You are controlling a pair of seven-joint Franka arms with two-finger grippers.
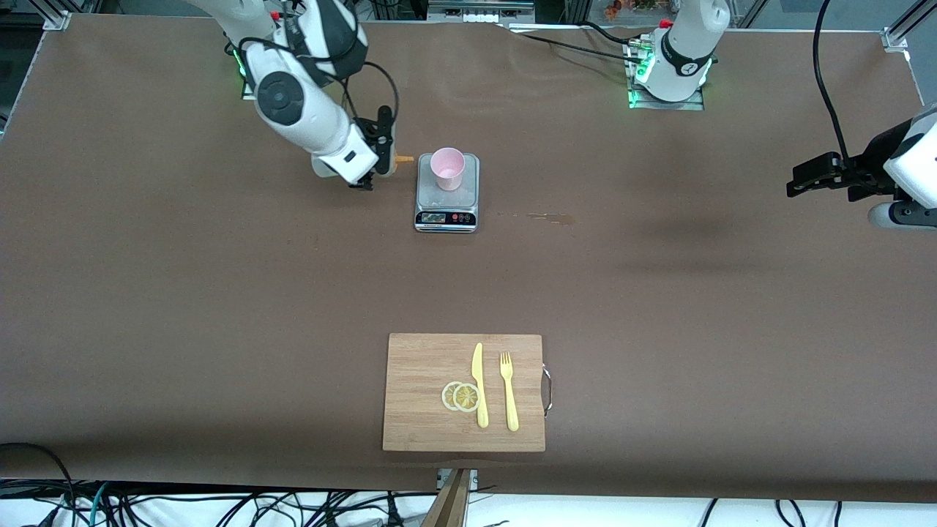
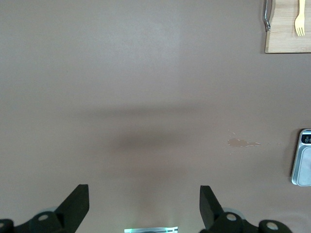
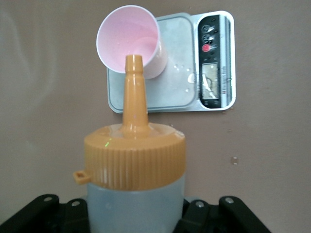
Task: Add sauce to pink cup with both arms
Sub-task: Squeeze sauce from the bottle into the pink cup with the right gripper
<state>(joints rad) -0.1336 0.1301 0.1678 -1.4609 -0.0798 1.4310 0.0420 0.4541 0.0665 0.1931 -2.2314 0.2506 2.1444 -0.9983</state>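
Right gripper (image 1: 382, 170), jaws clamped on the sauce bottle (image 3: 135, 194), tips its nozzle toward the pink cup (image 1: 447, 168) on the scale (image 1: 447, 212). Left gripper (image 2: 144, 206) waits over bare counter (image 1: 659, 293), jaws wide apart and empty.

I see even, bright overhead light, a soft arm shadow across the counter (image 1: 681, 241), and the near bottle cap (image 3: 134, 160) slightly soft.

I see a kitchen scale (image 1: 447, 192) mid-table, a small spill mark (image 1: 550, 217) just beside it toward the left arm's end. Nearer the front camera, a wooden cutting board (image 1: 417, 366) carries a yellow knife (image 1: 479, 385), a yellow fork (image 1: 508, 391) and what look like two lemon slices (image 1: 460, 396).
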